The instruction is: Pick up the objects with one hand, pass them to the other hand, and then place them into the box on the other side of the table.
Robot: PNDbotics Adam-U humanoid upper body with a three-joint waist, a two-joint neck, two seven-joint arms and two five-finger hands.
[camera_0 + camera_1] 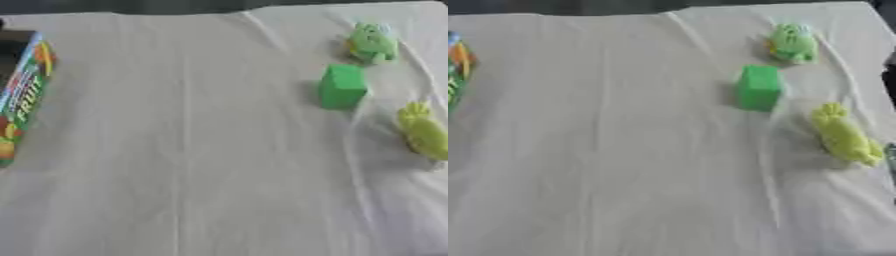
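White cloth (192, 150) covers the whole surface, creased in long folds that run from the far edge toward the near right corner, with a dark strip of background showing beyond the far edge. At the left edge sits the box (22, 90), its long side printed in bright colours with pictures of fruit and the word "FRUIT" in pale letters running along it; no other writing on it can be read. All three task objects lie on the opposite side, near the right edge. Closest to the far right corner is a light green frog-like toy (372, 44) with a touch of orange on its left side. Just nearer than it, and a little further from the right edge, stands a plain green block (341, 86), upright, with no label on it. Nearer again, close against the right edge, lies a yellow-green toy (843, 135) with a tufted end pointing toward the far edge; its exact kind cannot be made out. The three things are apart from one another, none touching. Between them and the box the middle of the surface is bare cloth, a broad open stretch from far edge to near edge. Of the hands, only part of the right one shows, at the right edge of one view, so how their fingers stand cannot be told
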